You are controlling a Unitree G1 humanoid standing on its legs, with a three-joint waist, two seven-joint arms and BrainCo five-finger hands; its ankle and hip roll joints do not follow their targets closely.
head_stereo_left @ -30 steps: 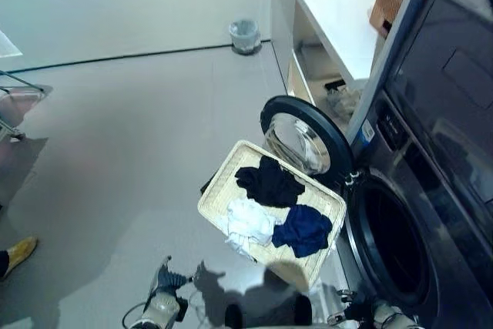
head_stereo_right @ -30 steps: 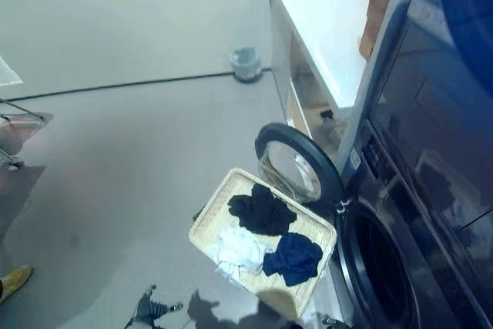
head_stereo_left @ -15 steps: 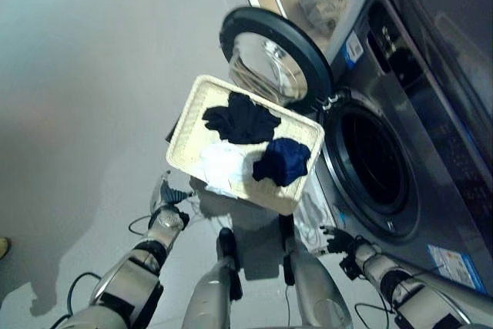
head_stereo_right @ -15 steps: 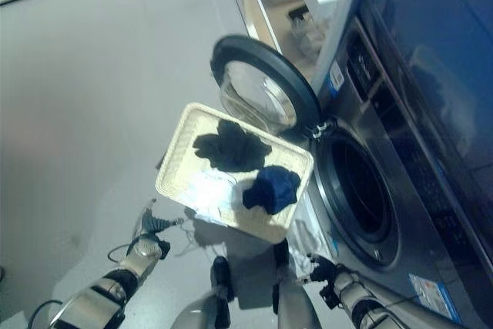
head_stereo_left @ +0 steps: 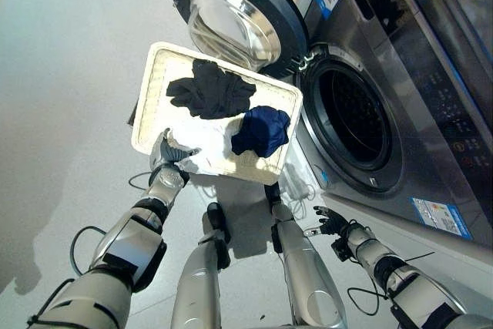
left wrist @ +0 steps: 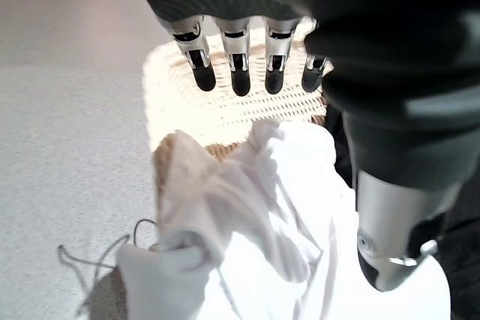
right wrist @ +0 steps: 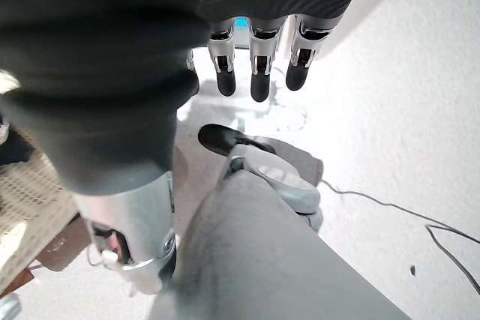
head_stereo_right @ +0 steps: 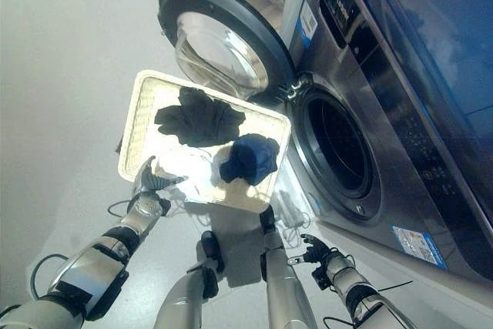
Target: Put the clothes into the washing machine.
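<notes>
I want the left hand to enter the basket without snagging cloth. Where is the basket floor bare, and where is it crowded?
Bare weave shows along the basket's side away from the washer, beside the black garment. The washer side is crowded: the navy garment and white garment lie bunched there. The left hand, fingers straight, hangs at the white garment's corner.

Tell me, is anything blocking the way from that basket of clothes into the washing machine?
Nothing visible blocks it. The washing machine's door is swung wide open behind the basket, and the drum opening beside the basket looks dark and unobstructed. The left hand hovers open over the white garment.
</notes>
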